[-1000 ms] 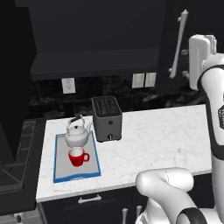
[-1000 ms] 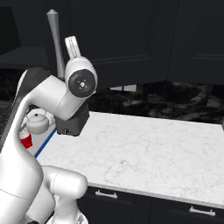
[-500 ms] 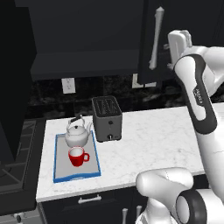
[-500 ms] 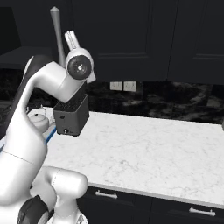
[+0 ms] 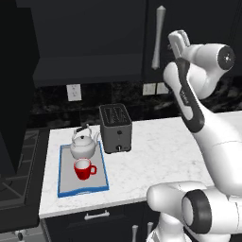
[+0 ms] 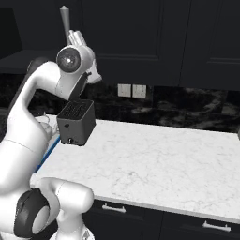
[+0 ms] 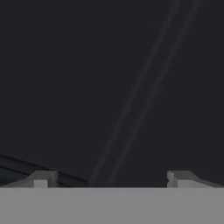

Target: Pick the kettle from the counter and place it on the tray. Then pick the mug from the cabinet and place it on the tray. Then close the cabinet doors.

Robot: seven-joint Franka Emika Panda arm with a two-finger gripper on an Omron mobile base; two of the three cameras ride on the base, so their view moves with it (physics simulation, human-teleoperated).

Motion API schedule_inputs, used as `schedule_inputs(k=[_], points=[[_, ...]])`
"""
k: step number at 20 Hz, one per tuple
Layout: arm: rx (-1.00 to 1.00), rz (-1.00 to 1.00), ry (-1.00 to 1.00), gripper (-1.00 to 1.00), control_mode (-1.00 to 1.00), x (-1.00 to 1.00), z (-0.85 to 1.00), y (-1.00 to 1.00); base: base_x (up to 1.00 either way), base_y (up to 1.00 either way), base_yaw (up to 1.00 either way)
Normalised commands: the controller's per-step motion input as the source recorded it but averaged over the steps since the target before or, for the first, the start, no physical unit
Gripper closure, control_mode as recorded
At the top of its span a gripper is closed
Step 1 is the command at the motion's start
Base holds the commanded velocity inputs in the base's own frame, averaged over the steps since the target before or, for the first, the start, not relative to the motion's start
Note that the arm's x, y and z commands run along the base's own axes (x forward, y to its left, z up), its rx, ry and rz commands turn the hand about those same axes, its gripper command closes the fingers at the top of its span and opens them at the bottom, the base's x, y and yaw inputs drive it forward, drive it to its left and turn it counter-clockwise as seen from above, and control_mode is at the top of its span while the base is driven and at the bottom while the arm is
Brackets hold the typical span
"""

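Observation:
The silvery kettle (image 5: 85,144) and the red mug (image 5: 83,168) both stand on the blue-rimmed tray (image 5: 66,186) at the left end of the marble counter (image 5: 156,146). My gripper (image 5: 173,40) is raised high against the right cabinet door (image 5: 189,19), just right of its silver bar handle (image 5: 158,38). In the hand view the gripper (image 7: 111,179) is open with nothing between its fingertips (image 7: 41,177), and the dark door panel (image 7: 109,87) lies close ahead. From the right base view the gripper (image 6: 76,35) sits beside the handle (image 6: 64,18). The cabinet (image 5: 90,42) interior left of that door is open and dark.
A boxy dark toaster (image 5: 116,127) stands just right of the tray, also seen as the toaster (image 6: 75,123) below my arm. A dark panel (image 5: 16,94) stands out at the far left. Wall outlets (image 6: 131,90) sit on the backsplash. Base cabinet handles (image 6: 115,207) run below the counter.
The right cabinet door and its handle have swung leftward toward shut, with my hand following it. The gripper fingers have spread a little wider. Kettle, mug and tray have not moved.

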Motion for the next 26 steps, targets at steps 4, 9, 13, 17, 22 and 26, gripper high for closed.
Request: schedule_inputs(k=[4,9,13,17,22,26], points=[[-0.03,-0.19,0.07,-1.00,-1.00,0.52,0.00,0.00,0.00,0.00,0.00],[-0.03,-0.17,0.04,-1.00,-1.00,0.40,0.00,-0.06,0.00,0.00,0.00],[0.00,-0.15,0.06,-1.00,-1.00,0.18,-0.05,-0.10,0.00,0.00,0.00],[0.00,-0.12,0.00,-1.00,-1.00,-0.19,-0.02,-0.05,0.00,0.00,0.00],[0.00,-0.07,0.00,-1.00,-1.00,-0.34,0.02,0.15,0.00,0.00,0.00],[0.00,-0.04,0.00,-1.00,-1.00,-0.56,0.00,0.15,0.00,0.00,0.00]])
